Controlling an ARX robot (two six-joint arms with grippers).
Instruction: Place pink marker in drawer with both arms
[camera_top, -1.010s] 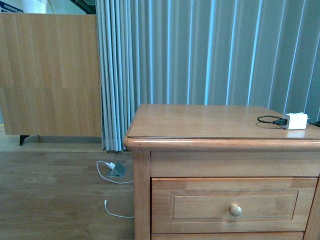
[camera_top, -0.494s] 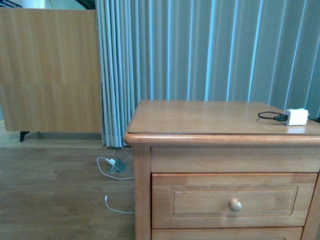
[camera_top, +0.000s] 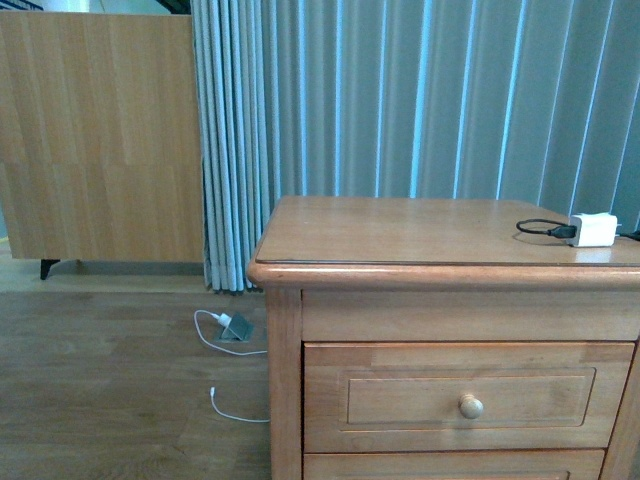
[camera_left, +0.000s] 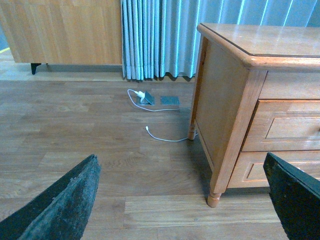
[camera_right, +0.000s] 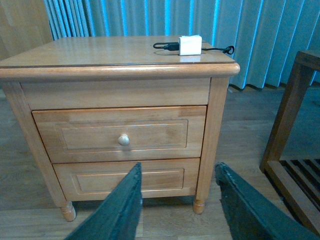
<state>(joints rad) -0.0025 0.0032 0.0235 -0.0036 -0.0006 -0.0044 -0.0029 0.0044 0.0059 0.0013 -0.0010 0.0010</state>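
The pink marker is out of view in every frame. The drawer (camera_top: 470, 398) is the top one of a honey-coloured nightstand, shut, with a round wooden knob (camera_top: 471, 406); it also shows in the right wrist view as the drawer (camera_right: 120, 133). My left gripper (camera_left: 182, 187) is open, low over the wood floor, off the nightstand's left front corner. My right gripper (camera_right: 177, 192) is open with nothing between its fingers, facing the nightstand's front below the drawer (camera_left: 290, 127). Neither arm shows in the front view.
A white charger block (camera_top: 592, 229) with a black cable lies on the nightstand top (camera_top: 400, 230) at the right. A white cable (camera_top: 230, 335) and a floor socket lie on the floor beside grey curtains (camera_top: 420, 100). A wooden frame (camera_right: 290, 125) stands right of the nightstand.
The front view has shifted: the nightstand sits slightly higher in the frame and the drawer's lower edge shows more. Nothing on the nightstand has moved.
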